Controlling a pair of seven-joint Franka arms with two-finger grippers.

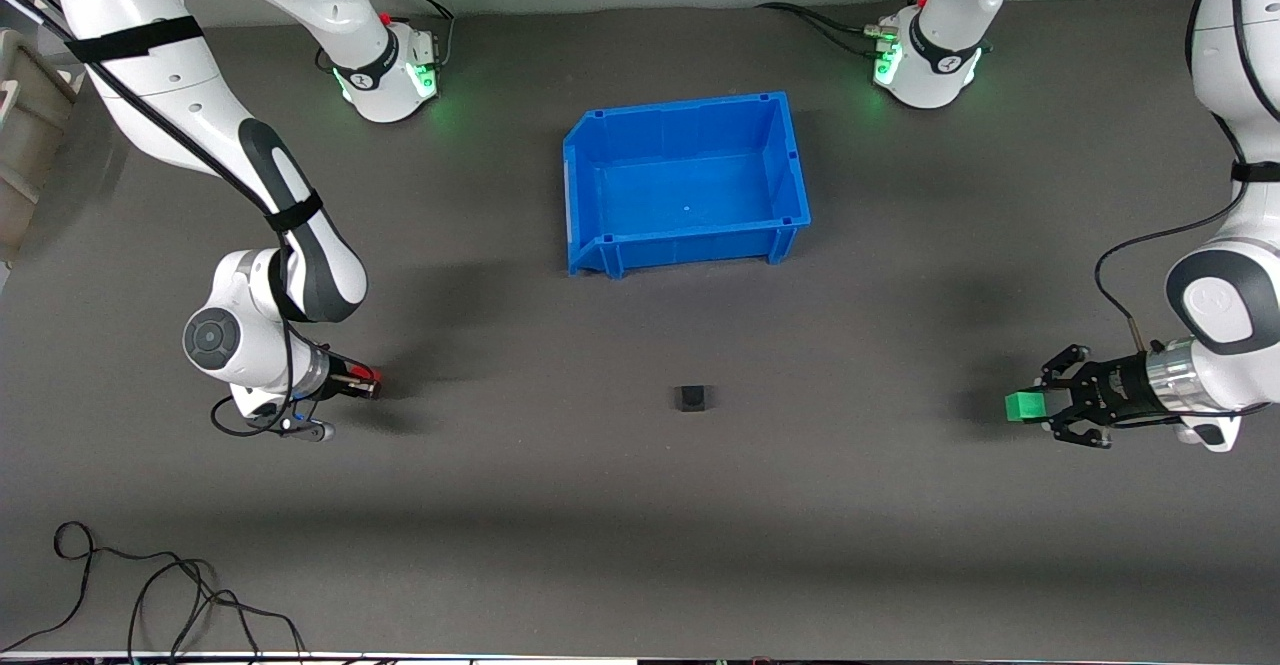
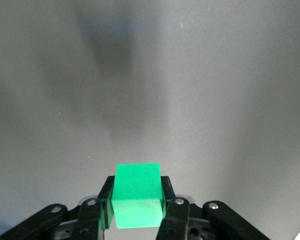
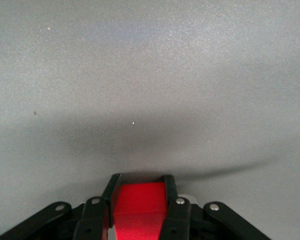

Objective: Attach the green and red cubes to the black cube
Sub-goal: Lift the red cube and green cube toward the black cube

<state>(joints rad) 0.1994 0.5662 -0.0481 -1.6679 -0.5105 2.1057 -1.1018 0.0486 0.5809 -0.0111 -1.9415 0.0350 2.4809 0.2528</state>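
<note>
The left pincer [image 1: 1030,407] pinches the green cube [image 1: 1024,406] above the counter [image 1: 640,505] at the left arm's end. The right pincer [image 1: 368,382] pinches the red cube [image 3: 139,210] at the right arm's end. The black cube [image 1: 692,398] rests on the counter between both pincers, apart from each, nearer the front camera than the blue bin [image 1: 590,195].

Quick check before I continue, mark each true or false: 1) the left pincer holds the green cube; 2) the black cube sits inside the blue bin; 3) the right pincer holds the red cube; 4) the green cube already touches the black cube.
1) The left pincer holds the green cube: true.
2) The black cube sits inside the blue bin: false; it lies on the mat, nearer to the front camera than the bin.
3) The right pincer holds the red cube: true.
4) The green cube touches the black cube: false; they are well apart.
</note>
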